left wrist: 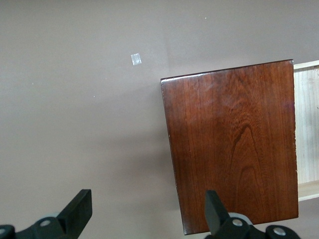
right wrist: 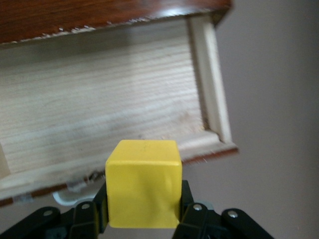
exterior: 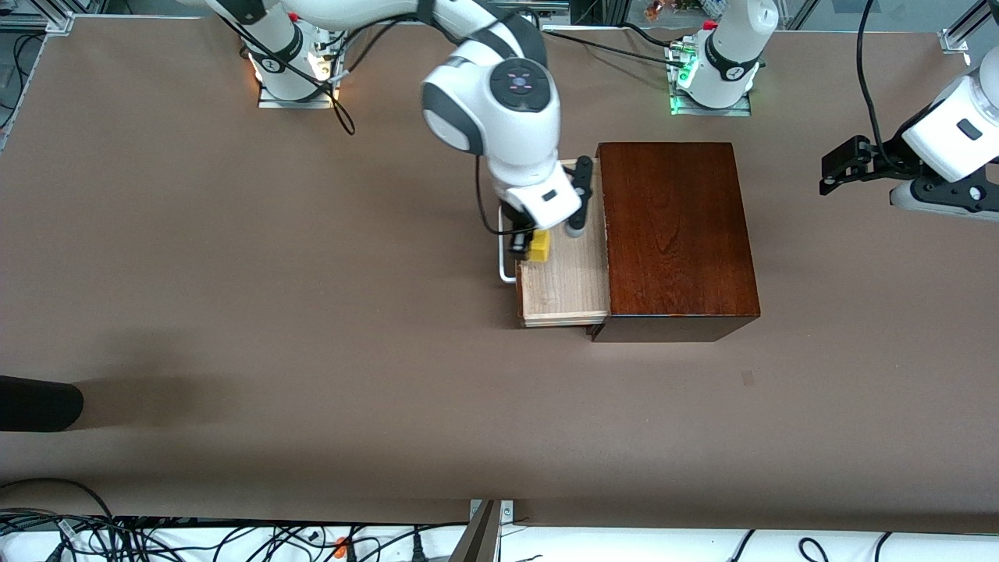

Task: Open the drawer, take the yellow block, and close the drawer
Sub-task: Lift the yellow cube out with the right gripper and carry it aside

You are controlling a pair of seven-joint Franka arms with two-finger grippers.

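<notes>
The drawer (exterior: 566, 289) stands pulled out of the reddish-brown box (exterior: 675, 234), its white loop handle (exterior: 506, 261) toward the right arm's end of the table. My right gripper (exterior: 533, 247) is shut on the yellow block (exterior: 539, 247) and holds it over the drawer's handle end. The right wrist view shows the block (right wrist: 143, 184) between the fingers (right wrist: 185, 211), above the bare pale tray (right wrist: 99, 109). My left gripper (exterior: 843, 165) waits open in the air past the box at the left arm's end; its wrist view shows it (left wrist: 148, 201) above the box (left wrist: 234, 149).
A dark rounded object (exterior: 39, 403) lies on the table near the front camera at the right arm's end. Cables run along the table's near edge (exterior: 234, 538). A small tape mark (left wrist: 135, 59) sits on the brown tabletop.
</notes>
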